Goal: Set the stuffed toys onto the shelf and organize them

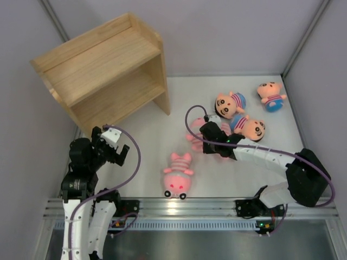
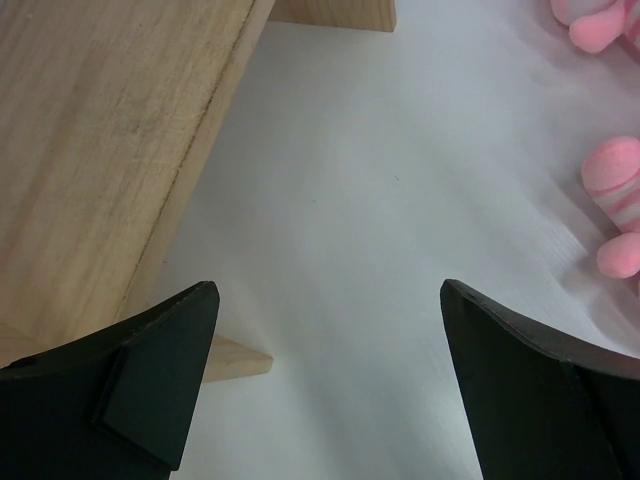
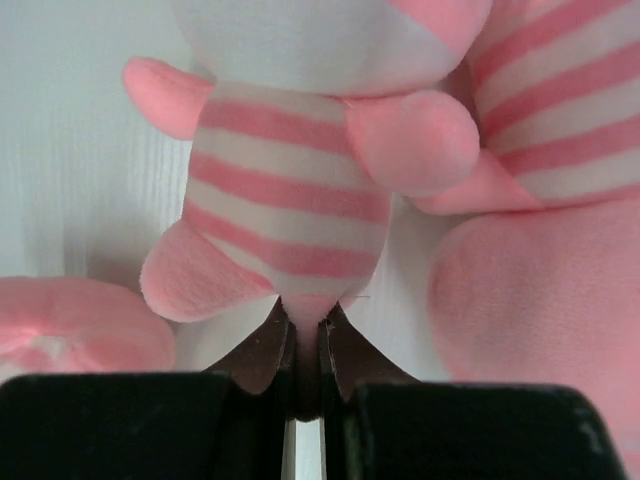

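the shelf point(image 1: 103, 70) stands at the far left of the table point(image 1: 146, 162). the right gripper point(image 1: 207, 136) is at mid-table, its jaws pinched tight on the bottom tip of a striped pink animal point(image 3: 290, 200) that touches a second pink one point(image 3: 540, 300) beside it. three dolls point(image 1: 230, 104) lie just beyond, toward the far right. a third pink animal point(image 1: 178, 176) lies alone by the near edge. the left gripper point(image 1: 111, 149) hovers over bare table just beside the shelf's near side, jaws spread wide and holding nothing.
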Action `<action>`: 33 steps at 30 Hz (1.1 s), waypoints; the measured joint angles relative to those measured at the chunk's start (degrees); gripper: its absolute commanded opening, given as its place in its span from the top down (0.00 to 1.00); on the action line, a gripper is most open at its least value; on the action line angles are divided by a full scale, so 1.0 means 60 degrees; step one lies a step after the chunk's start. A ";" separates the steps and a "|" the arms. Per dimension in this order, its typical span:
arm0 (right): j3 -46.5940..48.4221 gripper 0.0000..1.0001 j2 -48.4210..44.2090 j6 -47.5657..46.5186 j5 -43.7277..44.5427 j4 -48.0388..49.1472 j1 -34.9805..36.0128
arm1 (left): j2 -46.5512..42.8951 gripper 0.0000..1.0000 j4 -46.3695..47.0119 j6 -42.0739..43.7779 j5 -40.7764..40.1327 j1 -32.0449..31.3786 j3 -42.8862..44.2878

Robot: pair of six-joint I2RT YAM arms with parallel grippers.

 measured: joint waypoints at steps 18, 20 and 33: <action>0.9169 1.00 0.0157 -0.4936 -0.3566 -0.3162 0.0262 | -0.1158 0.01 -0.1038 0.0565 -0.0459 -0.0004 0.1005; 1.0214 1.00 0.0994 -0.5147 -0.4167 -0.3548 0.0266 | -0.1290 0.01 -0.1089 0.0594 -0.0495 -0.0004 0.1155; 1.0295 1.00 0.3202 -0.5778 -0.5464 -0.5818 0.0856 | -0.1424 0.01 -0.1337 0.0816 -0.0484 -0.0004 0.1333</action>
